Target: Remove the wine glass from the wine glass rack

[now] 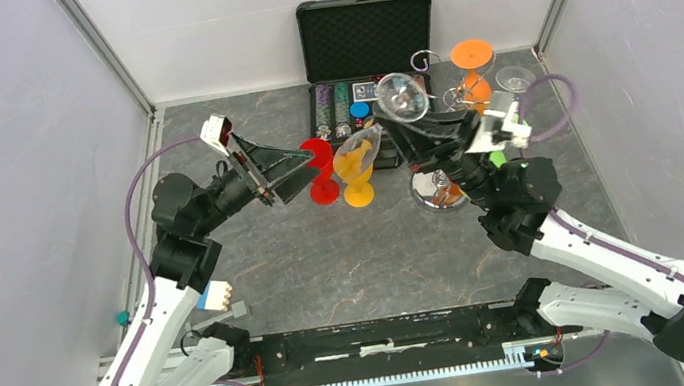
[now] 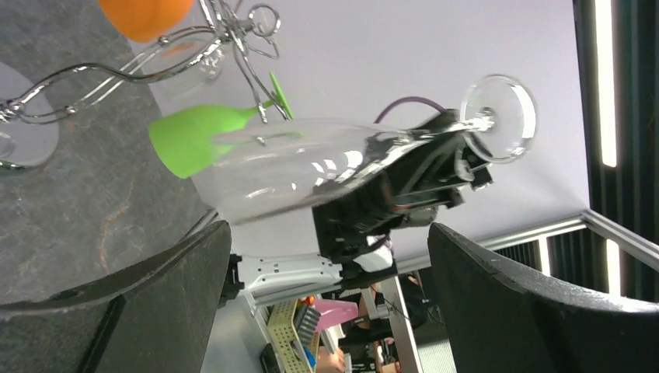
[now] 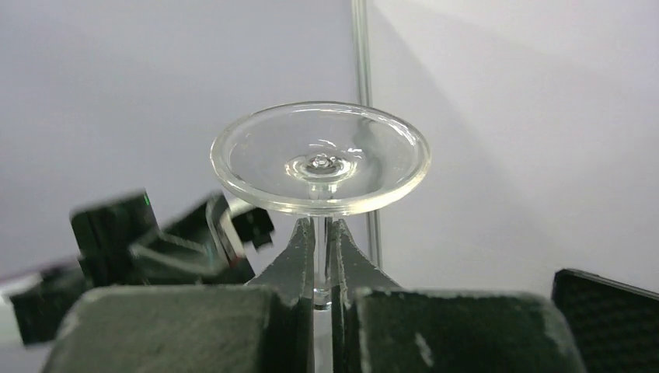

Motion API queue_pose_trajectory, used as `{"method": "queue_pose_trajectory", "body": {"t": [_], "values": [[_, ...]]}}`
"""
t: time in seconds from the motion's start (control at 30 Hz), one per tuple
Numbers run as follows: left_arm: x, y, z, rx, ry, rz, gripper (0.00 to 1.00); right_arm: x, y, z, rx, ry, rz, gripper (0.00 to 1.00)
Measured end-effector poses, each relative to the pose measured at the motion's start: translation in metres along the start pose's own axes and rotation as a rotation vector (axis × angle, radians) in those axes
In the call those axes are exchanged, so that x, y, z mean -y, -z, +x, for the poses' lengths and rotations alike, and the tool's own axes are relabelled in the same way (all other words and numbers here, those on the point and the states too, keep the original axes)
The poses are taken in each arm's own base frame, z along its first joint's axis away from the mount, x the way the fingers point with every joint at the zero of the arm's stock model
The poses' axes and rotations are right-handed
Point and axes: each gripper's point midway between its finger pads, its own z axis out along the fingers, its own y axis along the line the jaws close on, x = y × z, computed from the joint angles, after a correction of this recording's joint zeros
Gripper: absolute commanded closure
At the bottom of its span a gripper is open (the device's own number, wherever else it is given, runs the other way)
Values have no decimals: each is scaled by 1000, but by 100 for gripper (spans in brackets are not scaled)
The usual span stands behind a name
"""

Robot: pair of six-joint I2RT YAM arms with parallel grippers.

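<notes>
Bright even overhead light, soft shadows — glare on glass, wrist-view foregrounds blurred

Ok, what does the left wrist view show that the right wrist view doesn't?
Only left wrist: the bowl of the wine glass, a green glass and an orange glass by the wine glass rack, the grey tabletop, and the open left tool. Only right wrist: the right tool seen close, clamped on the stem, and what looks like a black case corner. Both: the wine glass's round foot, and the right tool holding its stem.
</notes>
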Motion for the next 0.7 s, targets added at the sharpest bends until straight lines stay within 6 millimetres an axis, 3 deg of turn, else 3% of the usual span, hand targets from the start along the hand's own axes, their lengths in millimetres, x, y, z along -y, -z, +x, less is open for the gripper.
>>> {"method": "queue_pose_trajectory", "body": {"t": [0.13, 0.3, 0.5, 0.7], "values": [[-16, -3, -2, 23, 0, -1, 0, 8, -1, -41, 153, -112, 75, 100], [-7, -6, -4, 22, -4, 58, 7, 15, -1, -61, 248, -227, 125, 100], [30, -1, -3, 3, -37, 213, 14, 27, -2, -60, 289, -335, 195, 100], [44, 1, -1, -6, -52, 277, 22, 29, -6, -48, 275, -415, 207, 100]]}}
